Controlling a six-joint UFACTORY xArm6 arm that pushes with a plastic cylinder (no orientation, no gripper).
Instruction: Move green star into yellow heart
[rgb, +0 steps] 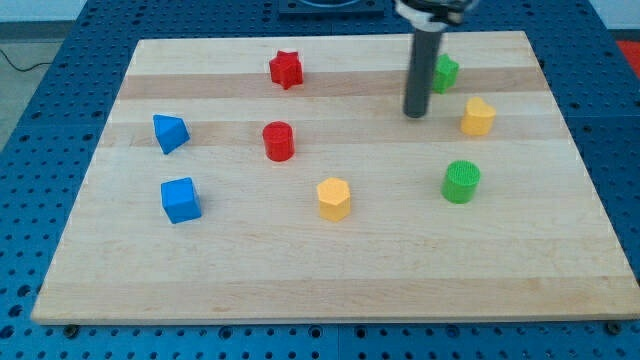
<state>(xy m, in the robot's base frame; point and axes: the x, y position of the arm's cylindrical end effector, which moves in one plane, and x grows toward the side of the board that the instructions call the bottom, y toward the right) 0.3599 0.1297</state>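
The green star lies near the view's top right, partly hidden behind the rod. The yellow heart lies just below and to the right of it, a small gap apart. My tip rests on the board to the lower left of the green star and left of the yellow heart, touching neither that I can tell.
On the wooden board lie a green cylinder, a yellow hexagon block, a red cylinder, a red star, a blue triangular block and a blue cube. Blue perforated table surrounds the board.
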